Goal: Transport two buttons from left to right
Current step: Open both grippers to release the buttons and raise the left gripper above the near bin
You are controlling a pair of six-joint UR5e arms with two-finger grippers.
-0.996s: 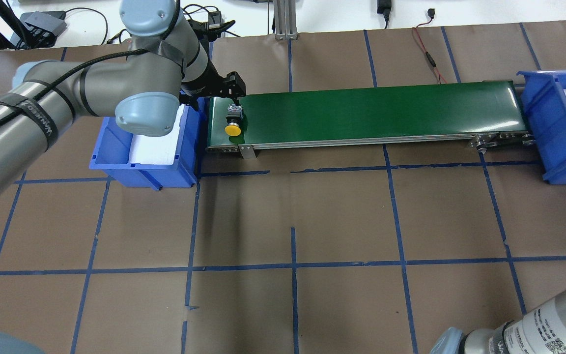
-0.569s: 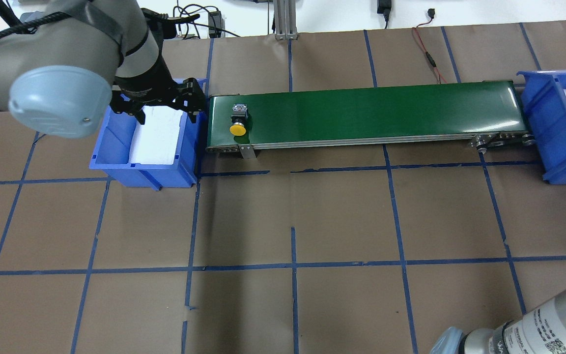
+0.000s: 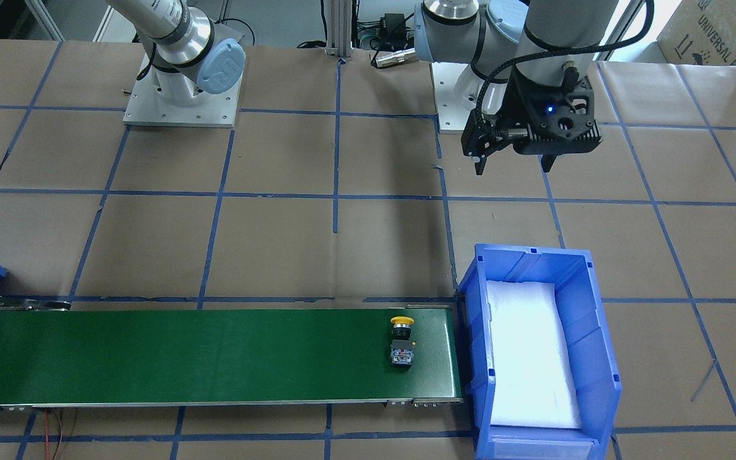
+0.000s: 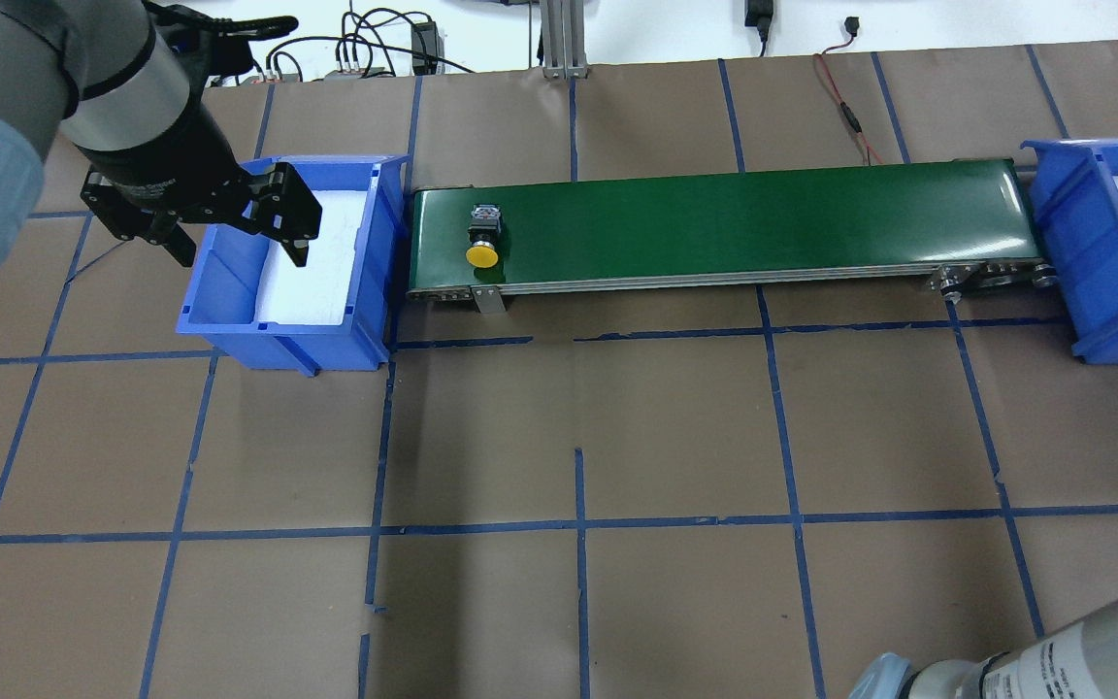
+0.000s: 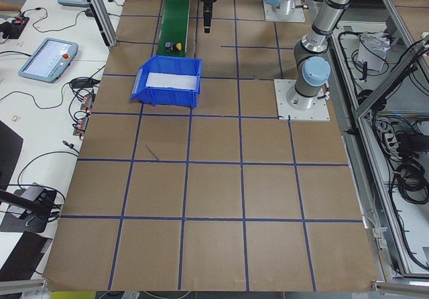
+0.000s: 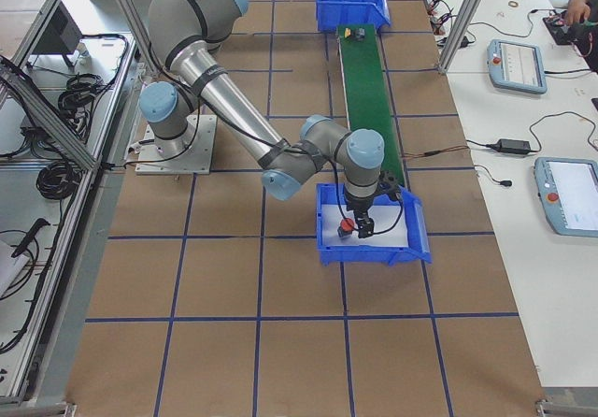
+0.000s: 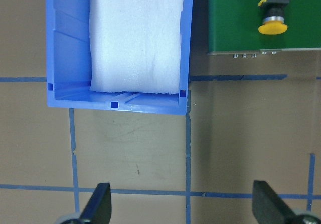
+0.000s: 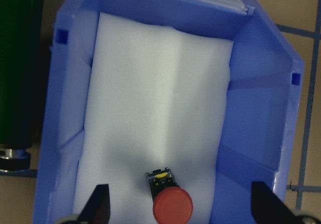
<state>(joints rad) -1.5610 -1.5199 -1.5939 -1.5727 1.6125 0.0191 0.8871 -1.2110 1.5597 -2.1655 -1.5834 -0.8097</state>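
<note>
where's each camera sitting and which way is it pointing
Front: across the table, facing the robot; both bases, left claw, belt.
Overhead: behind the robot, looking forward and down; left arm, part of the right.
Left side: table's left end, looking along it; left arm near.
Right side: the right end; right arm near, right claw over right bin.
Left wrist: straight down on left bin; own fingertips.
Right wrist: down into right bin, on red button; own fingertips.
Shared: yellow button shows in front, overhead and left wrist.

Papered table (image 4: 675,437), green conveyor (image 4: 763,223); bins (image 4: 278,337) (blue)
</note>
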